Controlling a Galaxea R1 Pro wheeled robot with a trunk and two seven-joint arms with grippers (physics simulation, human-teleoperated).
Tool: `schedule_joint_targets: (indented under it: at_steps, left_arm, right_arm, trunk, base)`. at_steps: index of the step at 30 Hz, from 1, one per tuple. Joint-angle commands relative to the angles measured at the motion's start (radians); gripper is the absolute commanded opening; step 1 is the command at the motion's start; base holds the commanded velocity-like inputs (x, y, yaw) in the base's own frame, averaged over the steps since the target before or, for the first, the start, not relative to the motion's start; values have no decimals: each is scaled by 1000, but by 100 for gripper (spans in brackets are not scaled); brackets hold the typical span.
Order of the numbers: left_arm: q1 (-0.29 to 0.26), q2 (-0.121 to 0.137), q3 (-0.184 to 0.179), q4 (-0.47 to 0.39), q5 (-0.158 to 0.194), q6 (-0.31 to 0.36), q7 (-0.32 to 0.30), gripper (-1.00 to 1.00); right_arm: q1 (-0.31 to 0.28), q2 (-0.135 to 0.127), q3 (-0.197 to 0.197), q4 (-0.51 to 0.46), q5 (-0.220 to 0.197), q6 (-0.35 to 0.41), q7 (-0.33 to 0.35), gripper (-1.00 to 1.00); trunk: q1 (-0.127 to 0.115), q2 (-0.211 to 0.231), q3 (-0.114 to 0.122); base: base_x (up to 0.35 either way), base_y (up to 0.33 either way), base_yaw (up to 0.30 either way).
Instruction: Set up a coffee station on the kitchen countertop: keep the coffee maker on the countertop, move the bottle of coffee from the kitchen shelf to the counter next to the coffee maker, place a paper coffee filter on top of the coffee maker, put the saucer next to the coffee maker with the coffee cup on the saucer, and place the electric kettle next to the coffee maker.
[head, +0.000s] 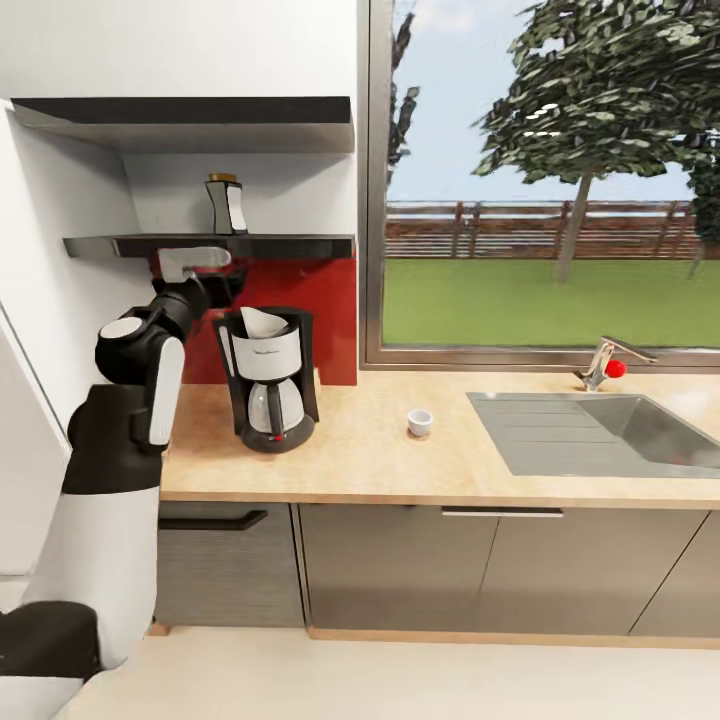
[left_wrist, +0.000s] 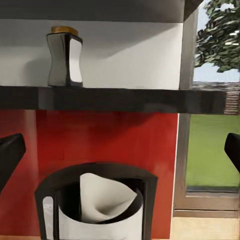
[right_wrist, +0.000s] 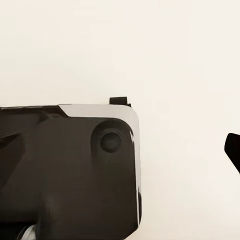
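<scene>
Coffee maker (head: 267, 381) upright on countertop (head: 380, 455), paper coffee filter (head: 262, 321) seated in its open top. Bottle of coffee (head: 226, 204) upright on shelf (head: 210, 245) above. Coffee cup (head: 420, 422) alone on counter, apparently upright.

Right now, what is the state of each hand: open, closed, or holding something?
Left hand: open, holding nothing, facing the tall black drip coffee maker with white paper filter.
Right hand: open, holding nothing.
</scene>
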Motion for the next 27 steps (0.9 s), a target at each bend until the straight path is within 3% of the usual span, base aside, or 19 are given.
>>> schedule_joint_targets:
  at_steps: [1, 5, 10, 13, 16, 18, 22, 27]
  left_arm:
    - [-19, 0, -1, 4, 6, 16, 2, 100]
    - [-150, -19, -1, 74, 1, 73, 8, 100]
    - [-322, -50, 3, 271, -22, 85, 11, 100]
    - [-414, -66, 8, 379, -60, 85, 19, 100]
    - [-496, -84, 9, 486, -121, 79, 48, 100]
    - [-517, -86, 11, 524, -142, 76, 57, 100]
    - [-502, -72, 29, 546, -155, 87, 71, 100]
    - [-479, -52, 13, 574, -178, 95, 94, 100]
  right_arm:
    - [-1, 1, -6, 1, 0, -4, 5, 100]
    - [-1, 2, -7, 1, -1, -4, 5, 100]
    - [-1, 0, -8, 1, -1, -4, 2, 100]
    - [-1, 0, -8, 1, -1, -4, 2, 100]
    - [0, 0, -8, 1, -1, -4, 2, 100]
    - [0, 0, -8, 1, -1, -4, 2, 100]
    - [23, 7, -6, 1, 0, -4, 3, 100]
    - [22, 4, -6, 0, -1, -3, 3, 100]
  trunk:
    - [1, -2, -3]
    - [1, -2, -3]
    - [1, -2, -3]
    - [1, -2, -3]
    - [1, -2, -3]
    - [1, -2, -3]
    - [1, -2, -3]
    - [1, -2, -3]
  base:
    - [0, 0, 0]
    - [0, 0, 0]
    - [0, 0, 0]
    - [0, 0, 0]
    - [0, 0, 0]
    - [0, 0, 0]
    - [0, 0, 0]
    - [0, 0, 0]
